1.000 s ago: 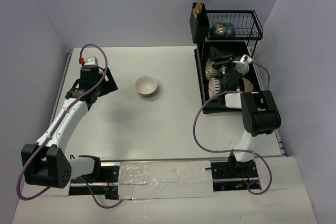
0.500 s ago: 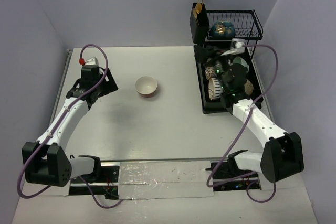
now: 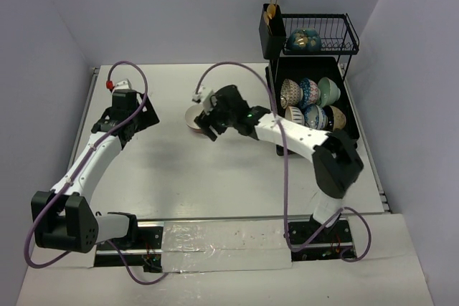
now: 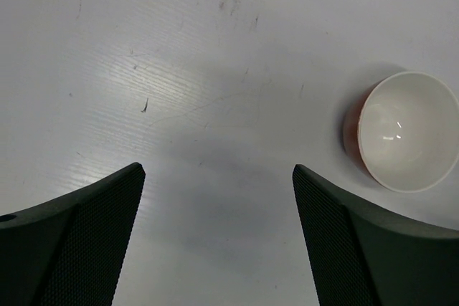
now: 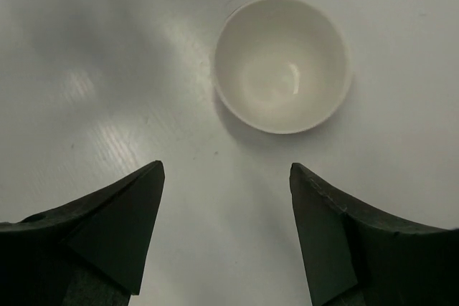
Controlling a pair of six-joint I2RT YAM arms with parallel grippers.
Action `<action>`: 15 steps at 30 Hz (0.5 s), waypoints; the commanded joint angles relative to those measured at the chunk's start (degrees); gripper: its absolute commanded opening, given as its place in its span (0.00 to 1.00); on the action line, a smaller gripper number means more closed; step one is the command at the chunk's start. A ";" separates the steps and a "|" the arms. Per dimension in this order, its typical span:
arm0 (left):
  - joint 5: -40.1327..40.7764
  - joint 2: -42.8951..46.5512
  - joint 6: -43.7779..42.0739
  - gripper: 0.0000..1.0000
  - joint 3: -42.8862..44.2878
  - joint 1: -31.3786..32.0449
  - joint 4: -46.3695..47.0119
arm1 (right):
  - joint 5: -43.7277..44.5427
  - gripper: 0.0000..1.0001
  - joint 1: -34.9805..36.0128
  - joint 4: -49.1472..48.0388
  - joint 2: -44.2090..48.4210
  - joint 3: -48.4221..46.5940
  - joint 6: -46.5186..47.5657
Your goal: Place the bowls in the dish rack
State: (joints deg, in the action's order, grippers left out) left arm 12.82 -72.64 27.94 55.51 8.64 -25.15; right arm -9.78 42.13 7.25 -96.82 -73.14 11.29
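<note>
The only bowl [image 5: 282,64] on the counter [image 3: 215,177], white inside and red outside, stands upright just ahead of the right hand [image 5: 226,170] and slightly to its right in the wrist view; neither finger touches it. Change from one second earlier: the right arm, then folded over the dish rack [image 3: 272,105], now reaches out across the counter, so that the right hand hovers at the bowl and partly hides it in the overhead view. Its fingers [image 5: 122,206] stand wide apart, released, with only bare counter between them. The rack, uncovered by this swing, shows two rows of racked bowls [image 3: 308,93] standing on edge, well behind the hand, back along its arm. The loose bowl lies where it lay a second ago. The left hand [image 4: 215,170] is likewise spread and empty, poised over the counter with the same bowl off to its right; it has barely shifted. Meaning for the task: the previous bowl appears delivered, and the step in hand is judged to be the approach to the last pickup. The next move likely calls for lowering and advancing the hand until one finger passes inside the rim and one outside, then clenching; a glazed, rounded wall may slip or tip if pinched off-centre.
</note>
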 commanded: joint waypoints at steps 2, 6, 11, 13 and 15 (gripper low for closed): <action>2.21 2.42 0.44 0.91 0.92 -0.21 0.54 | -0.16 0.78 4.10 11.55 -7.41 -10.78 10.68; 2.74 3.21 0.36 0.94 0.57 -0.21 0.54 | 0.90 0.77 5.77 12.35 -12.86 -17.19 13.22; 2.65 3.91 0.36 0.96 0.48 -0.21 0.71 | 1.78 0.75 6.03 14.72 -19.02 -22.47 14.64; 2.39 4.09 0.27 0.96 0.48 -0.21 0.63 | 2.31 0.74 6.03 14.90 -20.86 -23.97 15.25; 2.21 4.09 0.18 0.96 0.48 -0.21 0.71 | 2.22 0.73 6.04 14.99 -22.01 -25.11 15.86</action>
State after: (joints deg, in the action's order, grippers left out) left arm 14.55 -70.08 28.12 55.51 8.64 -25.12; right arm -8.40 48.34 20.67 -117.40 -94.87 24.80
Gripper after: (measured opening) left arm 0.953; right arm 0.738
